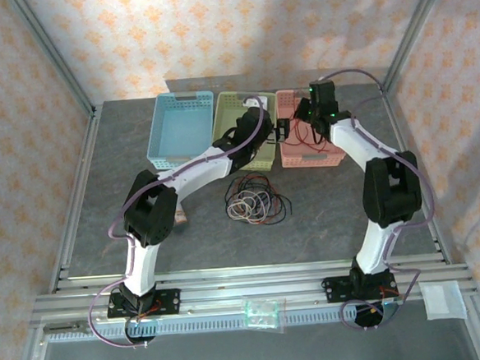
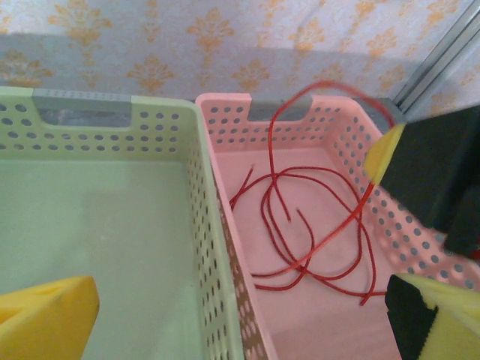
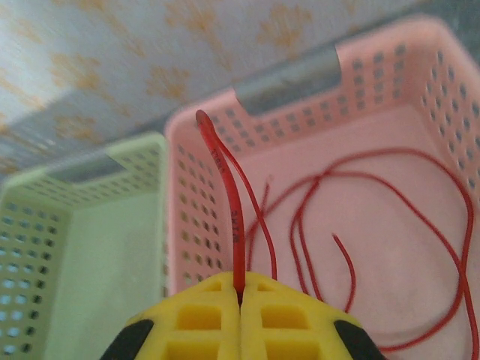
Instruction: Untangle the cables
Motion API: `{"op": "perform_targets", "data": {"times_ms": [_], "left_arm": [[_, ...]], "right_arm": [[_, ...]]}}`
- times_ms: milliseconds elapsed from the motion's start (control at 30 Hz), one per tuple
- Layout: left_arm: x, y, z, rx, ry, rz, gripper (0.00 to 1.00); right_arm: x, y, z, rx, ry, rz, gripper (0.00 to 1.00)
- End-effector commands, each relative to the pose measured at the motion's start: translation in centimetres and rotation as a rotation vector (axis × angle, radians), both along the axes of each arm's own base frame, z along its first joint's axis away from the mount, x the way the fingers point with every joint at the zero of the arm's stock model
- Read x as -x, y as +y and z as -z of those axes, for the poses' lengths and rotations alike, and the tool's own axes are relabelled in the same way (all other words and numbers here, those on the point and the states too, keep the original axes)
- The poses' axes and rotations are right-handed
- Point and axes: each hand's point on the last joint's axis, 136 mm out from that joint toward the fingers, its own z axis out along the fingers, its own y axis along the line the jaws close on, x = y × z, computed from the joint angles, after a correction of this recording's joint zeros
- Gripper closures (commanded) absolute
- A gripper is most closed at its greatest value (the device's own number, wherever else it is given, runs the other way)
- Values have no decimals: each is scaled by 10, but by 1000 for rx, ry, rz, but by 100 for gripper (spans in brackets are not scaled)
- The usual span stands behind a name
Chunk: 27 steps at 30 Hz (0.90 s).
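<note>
Right wrist: right pincer [image 3: 240, 294] pinches red cable [image 3: 235, 225] upright.

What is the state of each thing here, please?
Thin red cable: looped, gripped.
Pink perforated plastic basket: holds the red cable.
Green perforated plastic basket: empty.
Blue perforated plastic basket: empty.
Pile of thin cables: tangled.
Left gripper: open.
Right gripper: shut on red cable.

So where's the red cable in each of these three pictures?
Top external: the red cable lies in the pink basket, rightmost of three baskets.
Left wrist: its loops lie on the pink basket's floor, right half.
Right wrist: one end rises from the shut right fingers, bottom centre; loops lie behind.
Shared landmark: the pink basket.
</note>
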Motion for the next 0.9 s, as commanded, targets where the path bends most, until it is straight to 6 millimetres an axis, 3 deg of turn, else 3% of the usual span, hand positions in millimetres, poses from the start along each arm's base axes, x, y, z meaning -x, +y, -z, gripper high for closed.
{"op": "perform_targets", "data": {"times_ms": [0, 267, 533, 767, 867], "left_arm": [[1, 4, 22, -28, 50, -13, 1], [5, 5, 47, -51, 127, -23, 0], [26, 9, 52, -50, 150, -6, 1], [63, 14, 55, -72, 162, 16, 1], [79, 20, 47, -60, 152, 12, 1]], "right_arm": [[8, -10, 25, 6, 79, 48, 94], [17, -15, 43, 47, 135, 47, 58], [29, -24, 29, 87, 111, 71, 29], [60, -27, 12, 178, 84, 103, 18], [77, -28, 7, 203, 78, 115, 14]]}}
